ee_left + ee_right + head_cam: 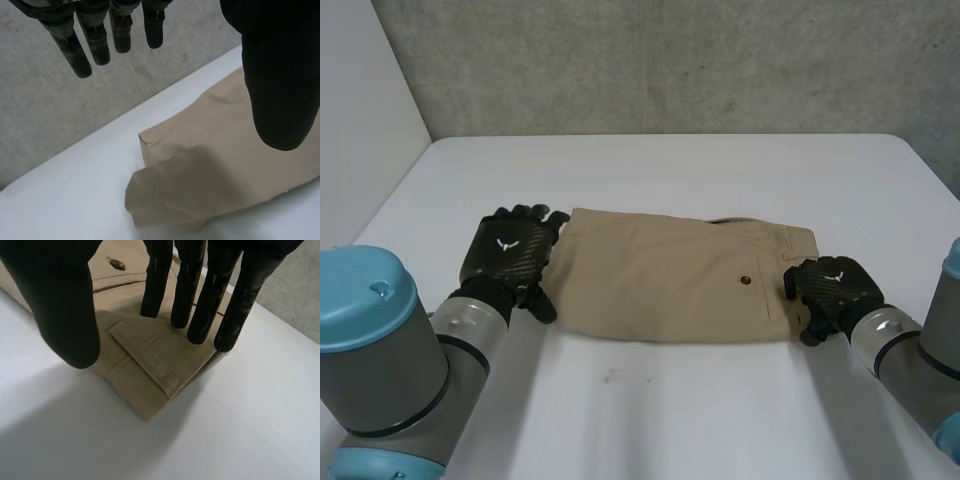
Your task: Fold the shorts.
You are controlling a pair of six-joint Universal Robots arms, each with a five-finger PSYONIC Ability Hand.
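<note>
I have the tan cotton shorts [670, 280], folded into a flat rectangle, lying mid-frame on the white table [670, 170] in the head view. The left hand [510, 255] sits at their left edge, fingers straight and spread from the thumb, holding nothing. The right hand [832, 290] covers the right edge. Its fingers [189, 290] are partly curled over a turned-back waistband flap [145, 357] (contact hard to judge), gripping nothing.

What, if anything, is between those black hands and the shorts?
Nothing visible. The left hand is at one end of the shorts on the table, the right hand at the waistband end, the left open with straight fingers, the right with fingers partly curled, both right by the cloth.
</note>
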